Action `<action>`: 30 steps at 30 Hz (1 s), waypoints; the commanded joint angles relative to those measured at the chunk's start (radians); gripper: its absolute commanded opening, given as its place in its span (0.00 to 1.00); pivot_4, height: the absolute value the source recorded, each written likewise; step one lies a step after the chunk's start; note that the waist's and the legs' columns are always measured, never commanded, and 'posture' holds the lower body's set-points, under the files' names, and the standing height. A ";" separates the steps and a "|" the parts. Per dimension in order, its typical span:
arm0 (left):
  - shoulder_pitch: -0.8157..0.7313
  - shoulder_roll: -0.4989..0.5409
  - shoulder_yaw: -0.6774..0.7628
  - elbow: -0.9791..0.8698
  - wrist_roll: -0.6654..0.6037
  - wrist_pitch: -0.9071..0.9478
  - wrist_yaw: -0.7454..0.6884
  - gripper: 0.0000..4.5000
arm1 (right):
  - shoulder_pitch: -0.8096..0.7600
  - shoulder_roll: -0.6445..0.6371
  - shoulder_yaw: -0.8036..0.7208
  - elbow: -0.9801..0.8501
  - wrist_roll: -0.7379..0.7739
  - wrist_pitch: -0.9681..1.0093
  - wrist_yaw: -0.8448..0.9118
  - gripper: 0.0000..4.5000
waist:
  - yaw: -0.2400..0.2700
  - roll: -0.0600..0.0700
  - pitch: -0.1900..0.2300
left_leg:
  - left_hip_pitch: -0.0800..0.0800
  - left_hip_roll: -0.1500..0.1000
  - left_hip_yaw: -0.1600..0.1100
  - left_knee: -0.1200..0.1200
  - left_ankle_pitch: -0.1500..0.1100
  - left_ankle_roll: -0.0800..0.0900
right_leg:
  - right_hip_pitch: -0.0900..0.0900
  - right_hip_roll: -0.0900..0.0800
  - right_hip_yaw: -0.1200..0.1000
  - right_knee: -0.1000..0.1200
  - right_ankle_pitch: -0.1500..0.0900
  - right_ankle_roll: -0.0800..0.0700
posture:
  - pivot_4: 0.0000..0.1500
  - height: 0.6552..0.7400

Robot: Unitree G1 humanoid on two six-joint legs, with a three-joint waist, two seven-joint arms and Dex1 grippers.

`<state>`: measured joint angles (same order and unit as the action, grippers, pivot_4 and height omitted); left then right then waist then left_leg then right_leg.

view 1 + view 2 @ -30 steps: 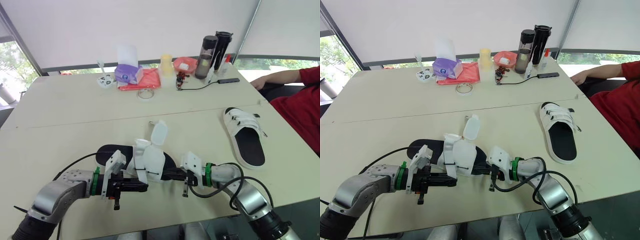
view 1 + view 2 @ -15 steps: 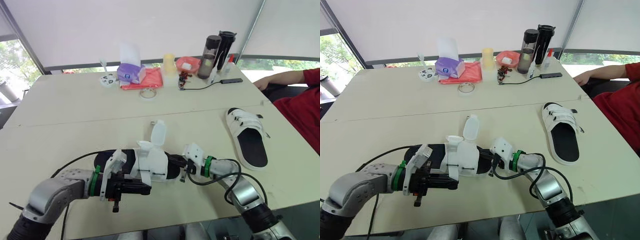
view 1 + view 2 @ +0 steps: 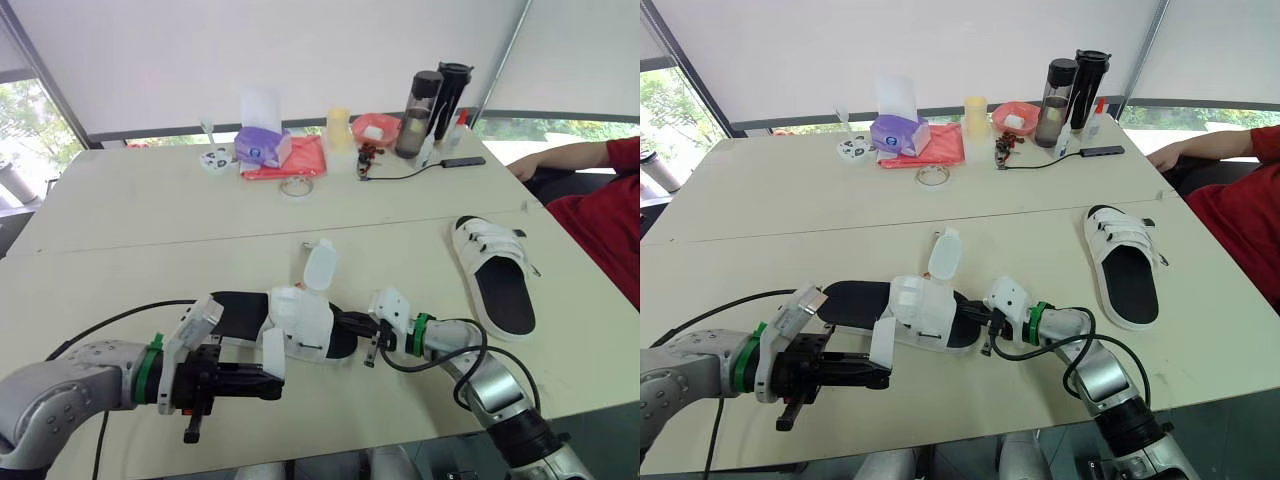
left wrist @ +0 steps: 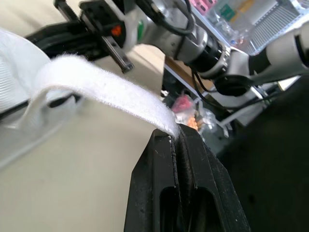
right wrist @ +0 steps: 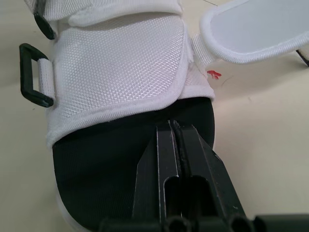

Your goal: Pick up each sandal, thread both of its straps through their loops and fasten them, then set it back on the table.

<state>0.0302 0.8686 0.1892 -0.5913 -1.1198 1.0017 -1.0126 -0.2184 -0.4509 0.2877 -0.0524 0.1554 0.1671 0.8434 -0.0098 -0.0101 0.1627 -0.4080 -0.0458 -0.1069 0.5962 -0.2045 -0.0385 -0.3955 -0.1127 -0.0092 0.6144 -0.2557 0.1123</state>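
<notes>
At the front of the counter point(image 3: 120, 200), between your two arms, the unfastened sandal point(image 3: 300, 322) lies with your right gripper point(image 5: 175, 124) clamped on the end of its black sole. Your left gripper point(image 4: 176, 133) is pinched shut on the very tip of one white strap point(image 4: 96, 83), held out sideways. That hold looks thin: pull harder or off-line and the strap may slip free, the sandal may twist out of the right gripper, or the fuzzy face may catch before the strap is drawn tight through the black loop point(image 5: 31, 75).
</notes>
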 commanded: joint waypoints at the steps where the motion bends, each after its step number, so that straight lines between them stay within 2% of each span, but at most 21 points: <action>1: -0.059 -0.025 0.052 0.001 -0.132 0.009 0.070 0.00 | 0.030 -0.019 0.031 0.042 -0.035 0.025 0.018 0.00 | 0.000 0.000 0.000 | 0.000 0.000 0.000 0.000 0.000 0.000 | 0.000 0.000 0.000 0.000 0.000 0.000 | 1.00 1.00; 4: -0.104 -0.047 0.055 0.022 -0.202 0.017 0.134 0.00 | 0.034 -0.026 0.034 0.039 -0.046 0.016 0.022 0.00 | -0.001 0.000 0.000 | 0.000 0.000 0.000 0.000 0.000 0.000 | 0.000 0.000 0.000 0.000 0.000 0.000 | 1.00 1.00; 8: -0.250 -0.167 0.031 0.132 -0.397 -0.005 0.403 0.00 | 0.051 -0.040 0.048 0.038 -0.080 -0.019 0.021 0.00 | 0.003 -0.001 0.001 | 0.000 0.000 0.000 0.000 0.000 0.000 | 0.000 0.000 0.000 0.000 0.000 0.001 | 1.00 1.00; 11: -0.322 -0.225 0.016 0.206 -0.492 -0.009 0.570 0.00 | 0.052 -0.038 0.051 0.043 -0.087 -0.030 0.019 0.00 | 0.001 -0.001 0.000 | 0.000 -0.001 -0.001 0.000 0.000 0.000 | 0.001 0.001 0.000 0.000 0.000 0.001 | 1.00 1.00; 13: -0.360 -0.257 0.006 0.266 -0.542 -0.014 0.677 0.00 | 0.051 -0.035 0.050 0.046 -0.088 -0.032 0.016 0.00 | 0.000 -0.001 0.000 | 0.000 -0.001 -0.001 0.000 0.000 0.000 | 0.001 0.001 0.000 0.001 0.000 0.001 | 1.00 1.00; 16: -0.383 -0.280 -0.003 0.329 -0.570 0.000 0.759 0.00 | 0.050 -0.031 0.052 0.053 -0.094 -0.037 0.011 0.00 | -0.001 -0.001 0.000 | 0.000 -0.001 0.000 0.000 0.000 0.000 | 0.001 0.001 0.000 0.001 0.000 0.001 | 1.00 1.00; 19: -0.374 -0.296 -0.017 0.366 -0.530 0.019 0.777 0.20 | 0.053 -0.029 0.052 0.056 -0.098 -0.039 0.006 0.00 | -0.001 -0.001 0.000 | 0.001 -0.001 0.000 0.000 0.001 0.000 | 0.001 0.001 0.000 0.001 0.000 0.001 | 1.00 1.00; 20: -0.370 -0.295 -0.022 0.368 -0.521 0.029 0.774 0.29 | 0.054 -0.028 0.052 0.055 -0.098 -0.038 0.004 0.00 | 0.000 -0.002 0.000 | 0.001 -0.002 0.000 0.000 0.001 0.000 | 0.001 0.001 0.000 0.001 0.000 0.001 | 1.00 1.00; 26: -0.357 -0.288 -0.047 0.365 -0.470 0.063 0.744 0.99 | 0.057 -0.027 0.051 0.055 -0.102 -0.041 -0.004 0.00 | -0.001 -0.002 0.000 | 0.002 -0.007 -0.001 0.000 0.001 -0.001 | 0.003 0.000 0.001 0.001 0.000 0.001 | 1.00 1.00; 30: -0.417 -0.306 -0.052 0.397 -0.327 0.000 0.726 0.99 | 0.061 -0.031 0.046 0.044 -0.099 -0.039 -0.006 0.00 | 0.001 -0.002 0.000 | 0.002 -0.007 -0.002 0.000 0.001 -0.001 | 0.003 0.000 0.001 0.001 0.000 0.001 | 1.00 1.00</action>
<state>-0.3519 0.5617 0.1285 -0.1919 -1.5008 1.0423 -0.2615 -0.1994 -0.4666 0.3040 -0.0557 0.0934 0.0923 0.8302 -0.0091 -0.0123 0.1622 -0.4060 -0.0528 -0.1088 0.5967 -0.2032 -0.0397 -0.3925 -0.1126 -0.0086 0.6155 -0.2558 0.1134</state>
